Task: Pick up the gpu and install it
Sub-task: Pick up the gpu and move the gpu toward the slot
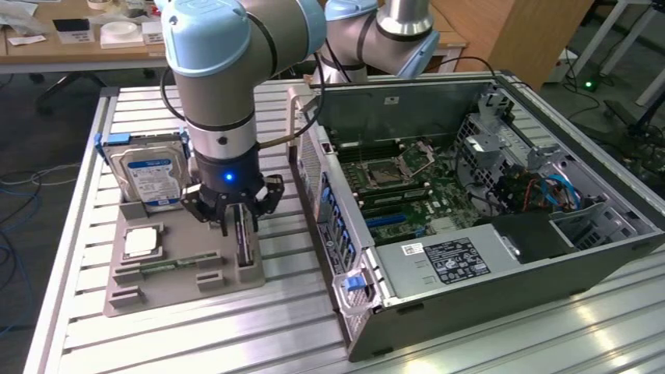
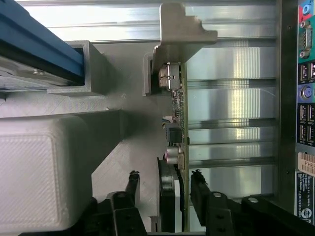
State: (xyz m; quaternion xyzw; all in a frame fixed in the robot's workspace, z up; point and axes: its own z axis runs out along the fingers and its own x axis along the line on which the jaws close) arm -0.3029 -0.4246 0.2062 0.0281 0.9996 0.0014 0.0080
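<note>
**Claw astride the gpu**

The claw (image 2: 165,176) stands spread, one black finger on each side of the gpu (image 2: 177,105), neither touching it. The hard drive (image 1: 146,175) has a blue-white label, its writing unreadable. The gpu sits on edge in a grey holder (image 1: 156,292) on the slatted metal desk (image 1: 156,347), beside the open computer case (image 1: 499,296).

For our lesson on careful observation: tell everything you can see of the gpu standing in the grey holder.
The gpu stands on its long edge in a slot of the grey holder, seen edge-on: thin green board, silver metal bracket at one end, black fan shroud on one face. The fingers straddle it at the fan, a gap showing on each side; only the holder touches it.
</note>
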